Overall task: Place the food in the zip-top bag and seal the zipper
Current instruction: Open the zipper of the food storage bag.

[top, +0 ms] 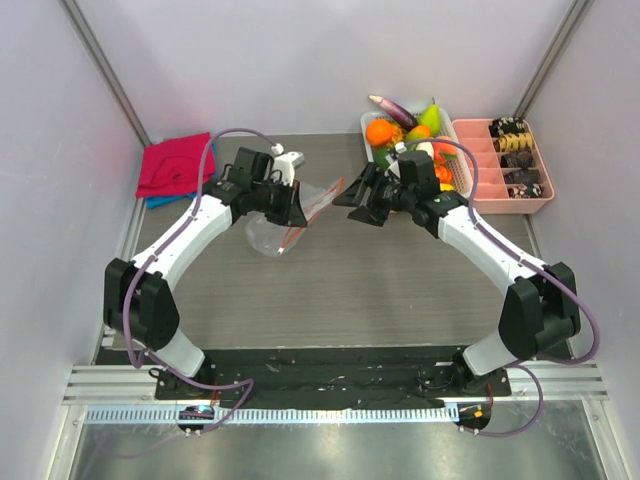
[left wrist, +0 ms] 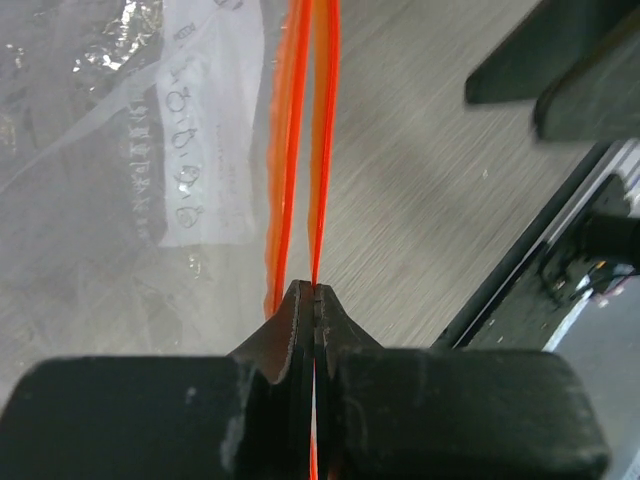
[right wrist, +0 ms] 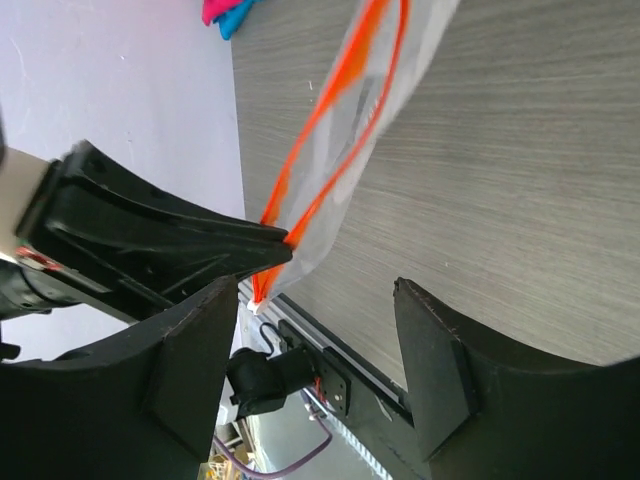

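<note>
The clear zip-top bag (top: 283, 228) hangs from my left gripper (top: 293, 207) above the table. In the left wrist view the left gripper (left wrist: 315, 290) is shut on one orange-red zipper (left wrist: 322, 120) strip, and the other strip runs apart from it, so the mouth stands open. The bag's white label (left wrist: 205, 150) shows there. My right gripper (top: 350, 197) is open and empty, just right of the bag's mouth. In the right wrist view it (right wrist: 318, 288) faces the zipper (right wrist: 340, 85) and the left gripper (right wrist: 150, 240). The food (top: 405, 132) lies in a white basket at the back right.
The white basket (top: 366, 122) stands at the back, with a pink compartment tray (top: 480, 170) of dark pieces to its right. A red folded cloth (top: 172, 165) lies at the back left over something blue. Grey walls close the sides and back.
</note>
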Robot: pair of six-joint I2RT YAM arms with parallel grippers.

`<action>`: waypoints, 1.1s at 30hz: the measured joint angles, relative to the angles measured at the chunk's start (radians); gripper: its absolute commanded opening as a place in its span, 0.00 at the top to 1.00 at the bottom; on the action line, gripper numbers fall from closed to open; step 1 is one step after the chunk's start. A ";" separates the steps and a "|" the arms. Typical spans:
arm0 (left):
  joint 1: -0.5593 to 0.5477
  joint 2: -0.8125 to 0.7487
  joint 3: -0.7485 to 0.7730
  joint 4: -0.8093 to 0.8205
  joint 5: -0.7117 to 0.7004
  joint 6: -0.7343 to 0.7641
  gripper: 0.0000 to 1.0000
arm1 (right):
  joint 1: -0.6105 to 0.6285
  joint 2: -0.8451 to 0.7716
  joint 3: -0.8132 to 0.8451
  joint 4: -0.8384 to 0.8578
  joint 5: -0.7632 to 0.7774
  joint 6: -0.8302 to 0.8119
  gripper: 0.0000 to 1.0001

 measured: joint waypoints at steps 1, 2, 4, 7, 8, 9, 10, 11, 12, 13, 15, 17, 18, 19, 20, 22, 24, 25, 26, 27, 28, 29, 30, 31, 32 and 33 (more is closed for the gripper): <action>0.000 0.000 -0.005 0.030 0.005 -0.031 1.00 | 0.011 0.003 -0.003 -0.001 0.008 0.004 0.32; -0.001 0.000 -0.006 0.037 0.005 -0.039 1.00 | 0.022 0.006 -0.003 0.000 0.016 0.007 0.35; -0.005 0.000 -0.012 0.075 0.008 -0.079 1.00 | 0.035 0.013 -0.002 0.005 0.025 0.010 0.38; -0.013 0.000 -0.019 0.115 0.016 -0.129 1.00 | 0.048 0.051 0.014 0.009 0.034 0.016 0.41; -0.016 0.000 -0.020 0.123 0.018 -0.142 1.00 | 0.048 0.069 0.024 0.010 0.039 0.016 0.43; -0.019 0.000 -0.021 0.131 0.020 -0.154 1.00 | 0.048 0.083 0.032 0.013 0.044 0.017 0.44; -0.020 0.000 -0.021 0.138 0.021 -0.163 1.00 | 0.048 0.100 0.040 0.012 0.049 0.020 0.44; -0.022 0.000 -0.021 0.144 0.023 -0.175 1.00 | 0.048 0.114 0.047 0.013 0.055 0.021 0.44; -0.025 0.000 -0.021 0.150 0.023 -0.183 1.00 | 0.048 0.132 0.056 0.012 0.063 0.026 0.44; -0.026 0.000 -0.021 0.156 0.023 -0.188 1.00 | 0.048 0.137 0.059 0.012 0.065 0.026 0.44; -0.029 0.000 -0.021 0.161 0.023 -0.200 1.00 | 0.048 0.157 0.072 0.011 0.071 0.028 0.44; -0.032 0.000 -0.021 0.162 0.023 -0.208 1.00 | 0.048 0.171 0.084 0.011 0.072 0.031 0.44; -0.035 0.000 -0.021 0.162 0.023 -0.209 1.00 | 0.048 0.177 0.091 0.011 0.072 0.032 0.44; -0.037 0.000 -0.021 0.162 0.023 -0.210 1.00 | 0.048 0.181 0.096 0.014 0.072 0.034 0.44; -0.040 0.000 -0.021 0.162 0.023 -0.210 1.00 | 0.048 0.183 0.100 0.018 0.071 0.035 0.44; -0.047 0.000 -0.024 0.166 0.022 -0.210 1.00 | 0.048 0.184 0.106 0.022 0.071 0.039 0.44; -0.053 0.000 -0.027 0.167 0.023 -0.210 1.00 | 0.049 0.185 0.109 0.031 0.071 0.042 0.44; -0.055 0.000 -0.028 0.167 0.023 -0.210 1.00 | 0.049 0.185 0.110 0.033 0.070 0.044 0.46; -0.058 0.000 -0.028 0.167 0.023 -0.211 1.00 | 0.049 0.185 0.110 0.036 0.068 0.046 0.51; -0.060 0.000 -0.028 0.167 0.023 -0.211 1.00 | 0.050 0.185 0.110 0.037 0.068 0.047 0.57; -0.062 0.000 -0.028 0.167 0.023 -0.211 1.00 | 0.051 0.186 0.110 0.038 0.068 0.048 0.64; -0.064 0.000 -0.028 0.167 0.023 -0.212 1.00 | 0.052 0.188 0.110 0.040 0.068 0.049 0.66; -0.065 0.000 -0.028 0.167 0.023 -0.214 1.00 | 0.054 0.191 0.110 0.040 0.068 0.048 0.68; -0.066 0.000 -0.028 0.168 0.023 -0.215 1.00 | 0.055 0.195 0.110 0.039 0.068 0.049 0.71; -0.066 0.000 -0.028 0.168 0.023 -0.216 1.00 | 0.055 0.199 0.110 0.038 0.069 0.049 0.76; -0.068 0.000 -0.028 0.169 0.023 -0.217 1.00 | 0.055 0.206 0.110 0.037 0.069 0.050 0.87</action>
